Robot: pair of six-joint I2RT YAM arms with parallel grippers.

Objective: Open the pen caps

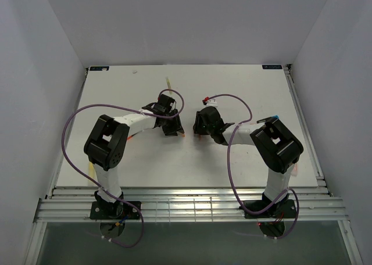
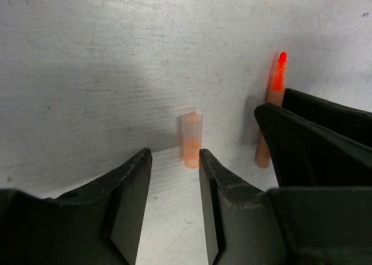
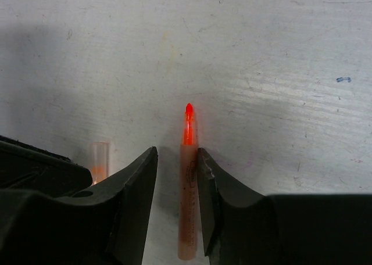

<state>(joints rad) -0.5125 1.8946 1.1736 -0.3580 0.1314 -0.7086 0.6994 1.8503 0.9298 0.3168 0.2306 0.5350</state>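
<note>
**Hands parted: orange cap off its pen**

Between the jaws of the left hand (image 2: 174, 154) there is only a gap. The orange cap (image 2: 191, 140) lies on the table (image 2: 87, 56) just beyond its fingertips. The right hand (image 3: 176, 150) is likewise loosened, straddling the orange marker barrel (image 3: 188, 207), which lies flat with its tip bared (one pad may brush it). Cap and barrel lie near each other but apart, so this pen's uncapping looks done and needs no grip.

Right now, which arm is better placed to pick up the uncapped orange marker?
Right. The marker lies between its open fingers; the left fingers sit beside the loose cap instead.
</note>
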